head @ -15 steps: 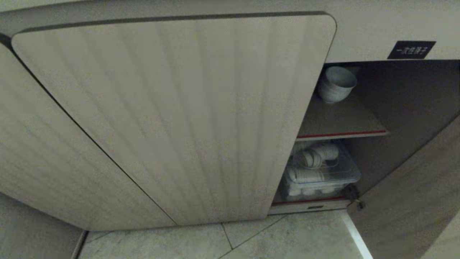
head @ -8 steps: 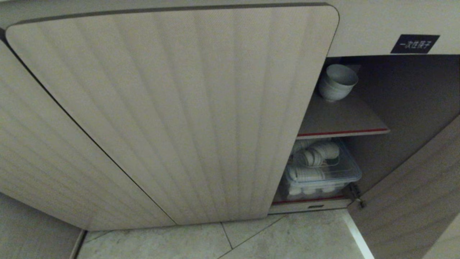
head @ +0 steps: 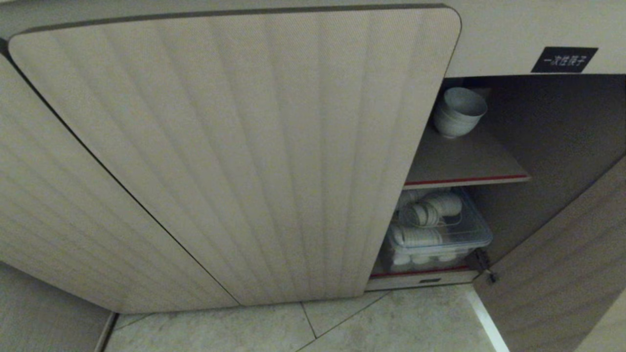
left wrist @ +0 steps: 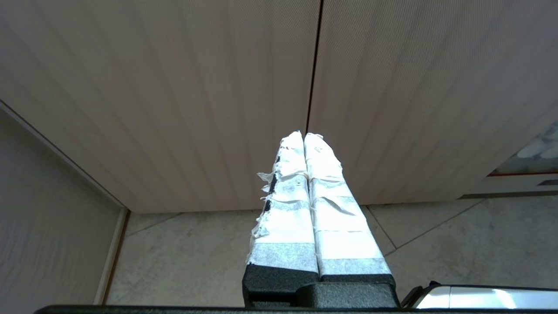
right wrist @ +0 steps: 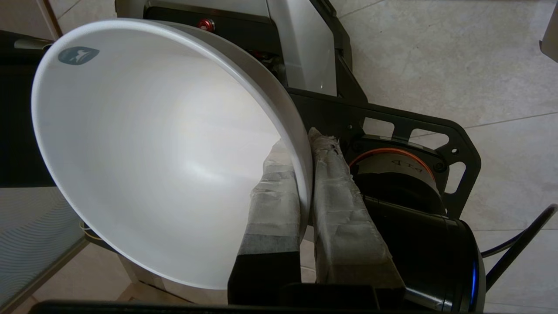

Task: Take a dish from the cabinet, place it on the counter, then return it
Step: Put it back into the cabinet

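Step in hand: judged to be the return of the dish; white bowl [right wrist: 144, 148] already carried, cabinet [head: 234, 146] in front, upper shelf [head: 464, 164] the likely target.
Right gripper [right wrist: 305, 150]: jaws clenched on the bowl's rim, one taped finger inside the wall, one outside; bowl tilted on its side, mouth toward the camera, hanging over the robot's own base and the floor; outside the head view.
Left gripper [left wrist: 304, 136]: jaws pressed together, holding nothing, pointed at the seam between two closed ribbed doors; idle.
Cabinet opening: right door [head: 562, 254] swung out; dark interior showing a stack of white bowls [head: 458, 113] at the shelf's back left corner, bare shelf board toward the red front edge.
Below the shelf: clear plastic bin [head: 435, 234] packed with white dishes, close to the lower red front edge.
Doing it well: level the bowl before entering; come in through the gap between the closed middle door's edge and the open right door; aim for the bare board in front of or beside the stack, clear of it.
Release: only with the bowl's foot flat on the shelf, well back from the red edge.
Risk: thin rim pinch, so slip or swing under quick wrist turns; knock against the door edge or the stacked bowls.
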{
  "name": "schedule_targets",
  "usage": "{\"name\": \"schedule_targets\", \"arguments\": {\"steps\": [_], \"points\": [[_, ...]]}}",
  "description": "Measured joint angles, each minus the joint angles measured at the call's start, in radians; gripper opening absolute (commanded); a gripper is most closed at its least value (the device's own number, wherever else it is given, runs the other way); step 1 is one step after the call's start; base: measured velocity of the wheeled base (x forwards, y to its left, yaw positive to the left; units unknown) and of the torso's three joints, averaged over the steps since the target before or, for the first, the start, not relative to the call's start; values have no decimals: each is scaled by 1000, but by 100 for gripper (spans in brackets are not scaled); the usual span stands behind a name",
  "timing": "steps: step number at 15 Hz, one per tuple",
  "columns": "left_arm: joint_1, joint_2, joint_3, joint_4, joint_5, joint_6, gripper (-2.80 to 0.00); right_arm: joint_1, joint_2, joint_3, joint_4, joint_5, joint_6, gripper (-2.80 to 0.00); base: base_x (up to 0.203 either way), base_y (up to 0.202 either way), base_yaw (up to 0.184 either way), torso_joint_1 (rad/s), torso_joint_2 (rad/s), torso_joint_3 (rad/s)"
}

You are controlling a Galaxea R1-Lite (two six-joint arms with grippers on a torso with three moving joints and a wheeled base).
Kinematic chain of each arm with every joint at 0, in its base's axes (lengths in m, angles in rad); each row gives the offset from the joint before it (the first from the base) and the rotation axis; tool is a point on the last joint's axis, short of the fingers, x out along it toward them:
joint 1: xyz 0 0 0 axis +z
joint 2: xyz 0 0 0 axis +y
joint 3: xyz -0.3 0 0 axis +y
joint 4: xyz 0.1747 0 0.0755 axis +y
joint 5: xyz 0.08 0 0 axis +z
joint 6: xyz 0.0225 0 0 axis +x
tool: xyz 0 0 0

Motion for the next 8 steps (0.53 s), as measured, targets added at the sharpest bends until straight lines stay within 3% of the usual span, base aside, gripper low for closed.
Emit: {"name": "schedule_targets", "arguments": {"steps": [8], "points": [[0, 0, 0, 0, 0, 0, -280, -4, -1, -2, -1, 1, 2, -280, 0, 0, 0, 0, 0, 0]]}}
